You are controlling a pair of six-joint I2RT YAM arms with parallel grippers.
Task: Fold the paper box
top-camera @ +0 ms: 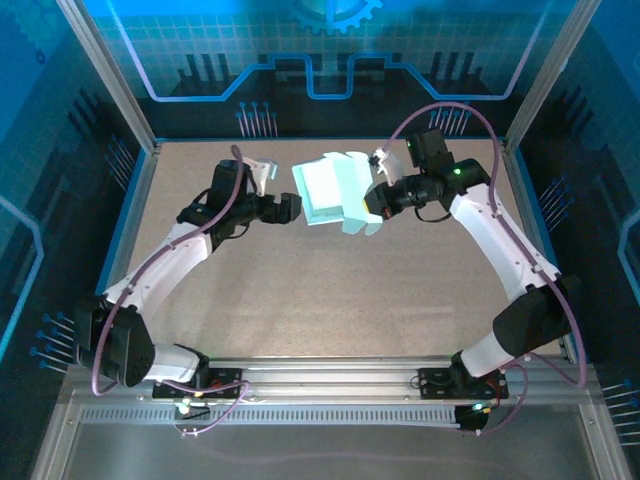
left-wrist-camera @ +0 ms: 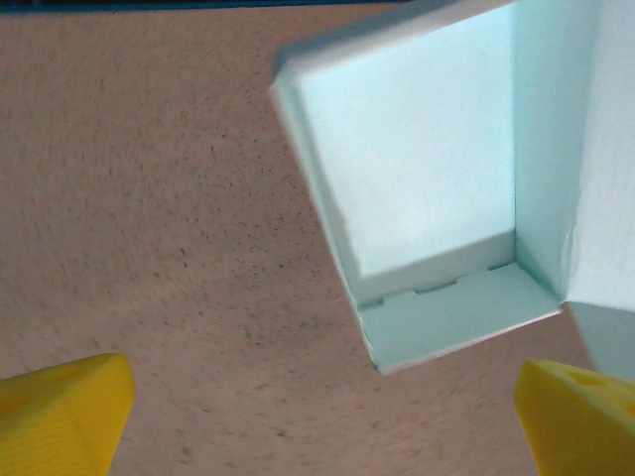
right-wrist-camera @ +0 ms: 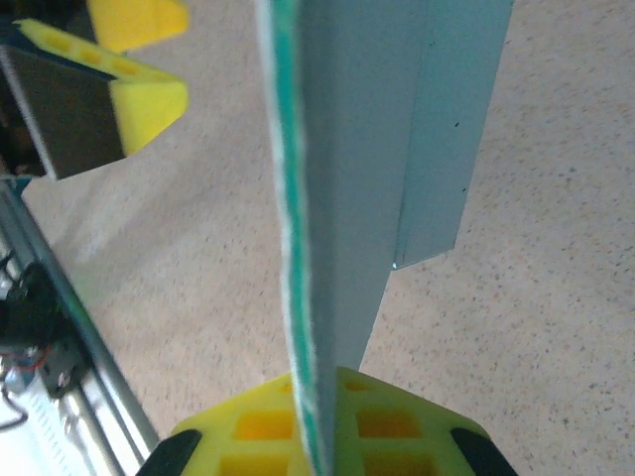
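**Legible text, numbers, brands, labels:** none can be read in any view.

**Graphic signs, top view:**
- Gear emblem [top-camera: 338, 14]: light-blue outline, cut off by the upper edge. It stands on the blue gridded back panel [top-camera: 200, 40] at 12 o'clock.
- Circuit-trace line [top-camera: 330, 94]: a bright blue stepped band running across the same panel, just below the emblem. It carries no lettering.

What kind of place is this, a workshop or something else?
Probably a robotics lab test cell: a white left robot arm and white right robot arm bolted to a metal rail, a speckled beige tabletop, and an aluminium frame holding blue patterned panels.
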